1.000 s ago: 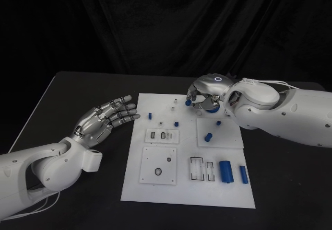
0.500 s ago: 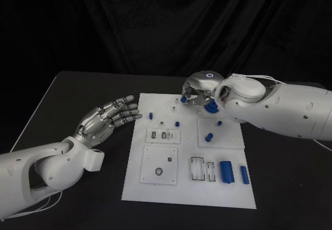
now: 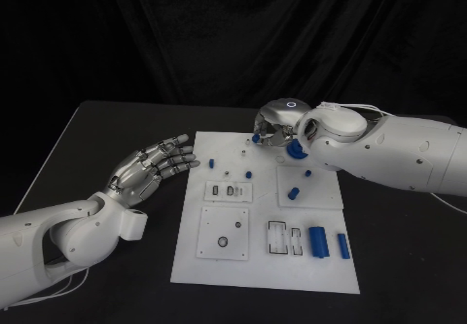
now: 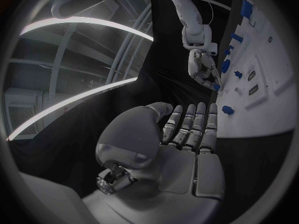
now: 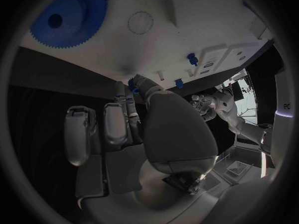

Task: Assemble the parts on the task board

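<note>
While left hand (image 3: 148, 167) hovers (fingers spread), right hand (image 3: 275, 131) pinches blue part (image 3: 257, 138).

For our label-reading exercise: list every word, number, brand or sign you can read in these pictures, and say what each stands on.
"PC": dark letters on a pale casing at the rim of the right wrist view; possibly part of a longer word.
No print can be read on the task board, its blue parts, the left hand or the right hand.

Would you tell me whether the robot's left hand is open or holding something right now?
Open: the left hand hovers beside the task board with fingers spread and nothing in its palm.
</note>
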Controlling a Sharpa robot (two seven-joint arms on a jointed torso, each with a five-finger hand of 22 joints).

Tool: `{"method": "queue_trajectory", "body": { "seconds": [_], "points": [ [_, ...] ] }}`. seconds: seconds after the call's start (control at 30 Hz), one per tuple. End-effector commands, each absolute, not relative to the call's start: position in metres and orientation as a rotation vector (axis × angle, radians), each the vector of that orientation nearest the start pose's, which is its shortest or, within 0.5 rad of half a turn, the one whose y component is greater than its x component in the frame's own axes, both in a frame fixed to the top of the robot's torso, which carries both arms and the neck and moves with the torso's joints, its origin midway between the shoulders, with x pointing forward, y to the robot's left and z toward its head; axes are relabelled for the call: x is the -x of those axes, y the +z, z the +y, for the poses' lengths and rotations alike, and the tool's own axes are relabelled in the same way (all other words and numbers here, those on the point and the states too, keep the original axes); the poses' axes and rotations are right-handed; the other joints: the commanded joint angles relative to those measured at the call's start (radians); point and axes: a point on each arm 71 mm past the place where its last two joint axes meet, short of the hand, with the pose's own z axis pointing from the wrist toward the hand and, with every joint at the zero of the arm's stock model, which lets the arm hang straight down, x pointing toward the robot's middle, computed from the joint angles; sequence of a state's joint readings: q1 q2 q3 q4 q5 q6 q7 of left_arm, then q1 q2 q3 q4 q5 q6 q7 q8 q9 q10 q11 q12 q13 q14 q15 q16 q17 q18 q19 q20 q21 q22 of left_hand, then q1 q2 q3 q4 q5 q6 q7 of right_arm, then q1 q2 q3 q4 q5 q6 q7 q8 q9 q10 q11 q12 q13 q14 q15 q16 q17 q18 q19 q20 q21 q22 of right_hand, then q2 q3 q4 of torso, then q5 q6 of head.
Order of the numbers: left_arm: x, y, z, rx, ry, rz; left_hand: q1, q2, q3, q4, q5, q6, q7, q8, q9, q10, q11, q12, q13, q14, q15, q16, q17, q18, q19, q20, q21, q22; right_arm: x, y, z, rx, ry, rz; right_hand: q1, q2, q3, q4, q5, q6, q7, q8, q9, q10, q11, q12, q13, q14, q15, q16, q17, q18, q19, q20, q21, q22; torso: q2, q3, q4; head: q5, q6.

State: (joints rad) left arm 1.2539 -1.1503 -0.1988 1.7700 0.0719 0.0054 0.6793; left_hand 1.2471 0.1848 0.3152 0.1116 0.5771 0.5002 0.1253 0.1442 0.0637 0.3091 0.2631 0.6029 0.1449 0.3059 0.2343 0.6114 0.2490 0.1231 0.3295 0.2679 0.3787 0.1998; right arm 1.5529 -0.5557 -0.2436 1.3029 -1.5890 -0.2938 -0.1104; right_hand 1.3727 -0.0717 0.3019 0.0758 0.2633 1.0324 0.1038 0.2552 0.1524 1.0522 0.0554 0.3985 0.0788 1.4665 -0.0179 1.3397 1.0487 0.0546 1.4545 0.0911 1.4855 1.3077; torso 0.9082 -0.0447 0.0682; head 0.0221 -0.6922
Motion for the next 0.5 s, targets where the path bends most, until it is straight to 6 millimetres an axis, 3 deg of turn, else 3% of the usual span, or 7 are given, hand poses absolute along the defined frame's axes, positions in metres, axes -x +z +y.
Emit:
{"method": "queue_trajectory", "body": {
  "seconds": [0.03,0.5],
  "points": [
    [-0.4133,-0.1543,0.278,0.945,-2.018,1.041,-0.003,0.0,0.005,0.001,0.005,-0.004,0.0,-0.001,-0.002,0.002,0.005,0.007,0.001,0.002,0.007,-0.003,-0.001,-0.017,0.001,0.009,-0.004,-0.002,-0.5454,-0.0817,-0.115,0.518,0.475,1.438,0.0,0.008,-0.001,0.006,0.004,0.001,-0.005,0.004,0.087,0.006,0.003,-0.007,-0.001,0.012,-0.003,-0.002,0.0,-0.005,0.001,-0.005,-0.006,0.049,0.0,0.0002,-0.0011,0.005,-0.001],
    [-0.4141,-0.1553,0.2803,0.953,-2.008,1.042,-0.004,0.0,0.006,0.0,0.004,-0.004,0.001,0.0,-0.002,0.001,0.006,0.007,0.001,0.002,0.008,-0.003,-0.001,-0.017,0.0,0.01,-0.004,-0.002,-0.5443,-0.0825,-0.1108,0.508,0.496,1.445,-0.002,0.008,-0.002,0.008,0.003,-0.001,-0.003,0.002,0.088,0.008,0.003,-0.008,-0.001,0.013,-0.003,-0.002,0.001,-0.005,0.002,-0.004,-0.006,0.05,-0.001,-0.0003,-0.0016,0.003,-0.002]
  ]
}}
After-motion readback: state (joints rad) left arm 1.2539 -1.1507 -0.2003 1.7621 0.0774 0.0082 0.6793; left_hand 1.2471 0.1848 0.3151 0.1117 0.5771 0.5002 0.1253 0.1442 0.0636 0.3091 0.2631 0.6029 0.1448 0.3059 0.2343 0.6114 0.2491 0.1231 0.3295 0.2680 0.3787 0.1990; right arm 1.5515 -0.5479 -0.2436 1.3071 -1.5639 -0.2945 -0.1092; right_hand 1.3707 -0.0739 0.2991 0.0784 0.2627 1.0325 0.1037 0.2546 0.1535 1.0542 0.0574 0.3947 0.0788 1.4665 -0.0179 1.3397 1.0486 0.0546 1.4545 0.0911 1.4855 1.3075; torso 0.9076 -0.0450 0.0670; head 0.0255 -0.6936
